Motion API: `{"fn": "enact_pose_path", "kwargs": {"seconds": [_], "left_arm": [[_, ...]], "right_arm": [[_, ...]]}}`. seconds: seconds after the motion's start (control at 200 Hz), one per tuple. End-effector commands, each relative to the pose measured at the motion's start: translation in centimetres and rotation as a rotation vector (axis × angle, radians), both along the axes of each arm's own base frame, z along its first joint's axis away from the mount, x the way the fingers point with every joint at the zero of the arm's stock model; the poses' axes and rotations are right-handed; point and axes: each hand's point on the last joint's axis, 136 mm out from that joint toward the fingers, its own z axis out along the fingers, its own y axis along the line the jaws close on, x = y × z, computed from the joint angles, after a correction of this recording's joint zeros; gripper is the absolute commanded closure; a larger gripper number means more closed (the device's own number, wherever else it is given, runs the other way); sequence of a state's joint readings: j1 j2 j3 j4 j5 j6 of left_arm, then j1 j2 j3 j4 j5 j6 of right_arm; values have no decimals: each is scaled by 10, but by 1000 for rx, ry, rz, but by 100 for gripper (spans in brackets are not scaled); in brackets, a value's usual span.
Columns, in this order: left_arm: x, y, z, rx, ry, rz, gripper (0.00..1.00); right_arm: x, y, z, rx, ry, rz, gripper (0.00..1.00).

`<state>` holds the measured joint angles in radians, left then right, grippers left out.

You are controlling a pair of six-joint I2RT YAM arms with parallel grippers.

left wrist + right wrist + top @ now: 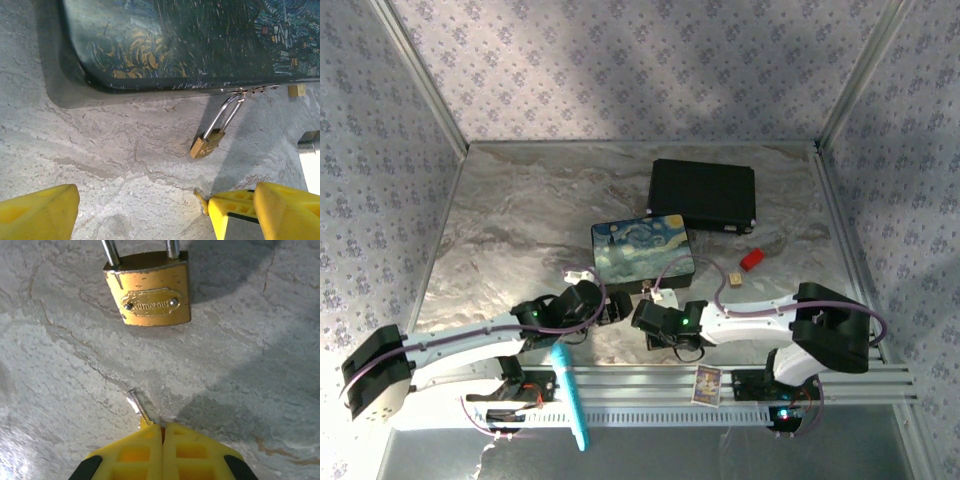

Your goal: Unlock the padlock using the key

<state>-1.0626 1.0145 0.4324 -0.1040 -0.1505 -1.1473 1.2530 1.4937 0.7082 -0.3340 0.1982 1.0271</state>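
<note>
Two grippers meet low at the near edge of the painted box (642, 255), where I have little room. The padlock (150, 290) hangs tilted over the marble table (500, 230). Its shackle is hooked through the box's latch (240, 91), and its brass body is angled away from the box wall.

In the right wrist view a strip of bare table separates the padlock's bottom edge from the key (136, 404). The key's silver blade points up and left, clear of the lock. The right gripper (162, 427) is clamped on the key, its yellow fingers pressed together over the head.

The left gripper (167, 192) is spread wide with nothing between its fingers (37, 212). It faces the box's rounded corner, with the padlock off toward its right finger. Open table lies to the left of the box. To the right are a small tan block (733, 281) and a red piece (751, 260), and a black case (703, 195) sits behind.

Both arms reach forward low over the table and angle in toward the middle, the left arm (470, 340) and the right arm (760, 310).
</note>
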Motion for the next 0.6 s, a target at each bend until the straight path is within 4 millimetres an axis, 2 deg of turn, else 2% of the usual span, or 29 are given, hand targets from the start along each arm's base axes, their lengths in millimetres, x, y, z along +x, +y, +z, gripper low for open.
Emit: {"fn": "enact_pose_path", "kwargs": {"seconds": [0.0,0.135,0.31,0.425,0.595], "left_arm": [[3,-9,5,-36,-5,12,13],[3,-21,6,-81,-9,-2,19],[0,-39,2,-213,50,71,31],[-3,-53,10,-415,91,181,31],[-8,-55,2,-441,223,297,30]], "right_arm": [[-8,-6,-21,-9,57,32,100],[-4,-11,-14,3,37,74,100],[1,-3,2,167,27,105,100],[4,-1,14,223,5,93,100],[11,-2,30,311,-19,38,100]]}}
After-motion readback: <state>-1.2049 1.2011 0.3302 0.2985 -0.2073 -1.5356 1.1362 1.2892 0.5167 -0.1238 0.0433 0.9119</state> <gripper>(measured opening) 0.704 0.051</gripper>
